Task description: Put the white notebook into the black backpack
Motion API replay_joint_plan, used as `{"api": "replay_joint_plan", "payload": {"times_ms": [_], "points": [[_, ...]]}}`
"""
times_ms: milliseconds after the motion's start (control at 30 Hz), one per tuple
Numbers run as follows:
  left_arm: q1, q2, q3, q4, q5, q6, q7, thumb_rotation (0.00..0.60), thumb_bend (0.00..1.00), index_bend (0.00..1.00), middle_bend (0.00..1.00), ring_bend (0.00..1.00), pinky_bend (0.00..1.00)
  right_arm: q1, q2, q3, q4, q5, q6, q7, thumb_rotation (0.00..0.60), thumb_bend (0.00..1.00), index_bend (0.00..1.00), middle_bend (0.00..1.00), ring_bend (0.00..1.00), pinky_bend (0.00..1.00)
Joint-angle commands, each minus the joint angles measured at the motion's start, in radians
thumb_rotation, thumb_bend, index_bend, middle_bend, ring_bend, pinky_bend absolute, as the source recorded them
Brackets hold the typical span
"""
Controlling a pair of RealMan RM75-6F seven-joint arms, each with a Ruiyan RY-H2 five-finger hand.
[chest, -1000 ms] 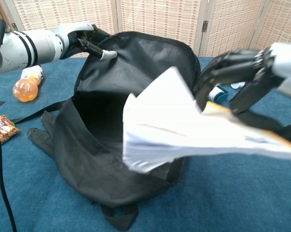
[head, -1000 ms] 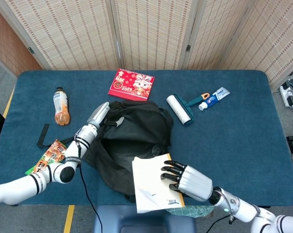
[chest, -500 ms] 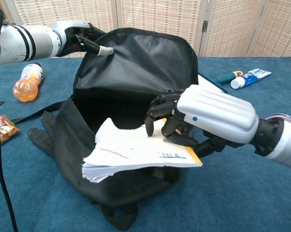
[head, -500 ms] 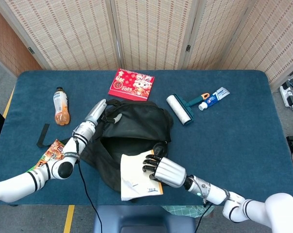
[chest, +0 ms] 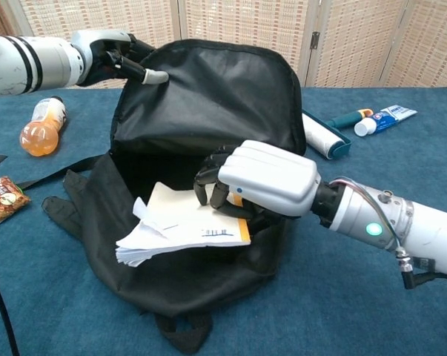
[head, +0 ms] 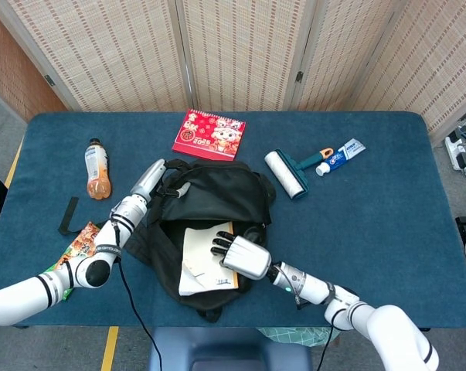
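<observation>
The black backpack [head: 217,205] [chest: 208,104] lies mid-table with its mouth gaping toward me. My left hand [head: 149,182] [chest: 108,55] grips the upper flap by its zipper edge and holds it up. My right hand [head: 240,254] [chest: 260,178] holds the white notebook [head: 204,260] [chest: 182,231] by its right edge, fingers over the cover. The notebook's far end reaches into the opening, its pages fanning out over the lower lip.
A red calendar [head: 209,134] lies behind the bag. A lint roller [head: 287,174] and a toothpaste tube [head: 341,155] sit to its right. An orange drink bottle [head: 97,168] and a snack packet [head: 78,247] lie left, beside a black strap [head: 66,216].
My right hand has carried the notebook from the table's front edge forward and left, into the bag's mouth. The left hand has kept the flap raised.
</observation>
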State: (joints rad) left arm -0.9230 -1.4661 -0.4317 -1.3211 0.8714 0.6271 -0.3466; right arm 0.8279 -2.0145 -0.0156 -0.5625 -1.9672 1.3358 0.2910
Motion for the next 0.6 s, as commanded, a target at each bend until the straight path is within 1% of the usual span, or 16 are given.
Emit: {"api": "replay_joint_plan", "payload": {"times_ms": [33,200,300,467,600], "points": [[0.003,0.004,-0.001,-0.004,0.003,0.001,-0.005,0.600,0.49,0.61,0.34,0.29,0.18,0.033,-0.049,-0.001,0.075,0.024,-0.020,-0.009,0.600,0.66,0.78,0.45,0.29,0.25],[0.010,0.014,-0.001,-0.014,0.016,0.001,-0.017,0.600,0.49,0.61,0.34,0.29,0.18,0.050,-0.081,-0.004,0.145,0.053,-0.026,-0.011,0.600,0.66,0.78,0.45,0.29,0.25],[0.014,0.020,-0.001,-0.018,0.023,0.000,-0.025,0.600,0.49,0.61,0.34,0.29,0.18,0.060,-0.099,-0.005,0.189,0.070,-0.042,-0.039,0.600,0.66,0.78,0.45,0.29,0.25],[0.017,0.028,-0.004,-0.028,0.032,0.000,-0.036,0.600,0.49,0.61,0.34,0.29,0.18,0.088,-0.132,-0.006,0.251,0.093,-0.071,-0.112,0.600,0.67,0.78,0.45,0.29,0.25],[0.018,0.035,-0.005,-0.037,0.036,0.000,-0.042,0.600,0.49,0.61,0.34,0.29,0.18,0.109,-0.154,-0.019,0.286,0.100,-0.098,-0.185,0.600,0.67,0.78,0.45,0.28,0.25]]}}
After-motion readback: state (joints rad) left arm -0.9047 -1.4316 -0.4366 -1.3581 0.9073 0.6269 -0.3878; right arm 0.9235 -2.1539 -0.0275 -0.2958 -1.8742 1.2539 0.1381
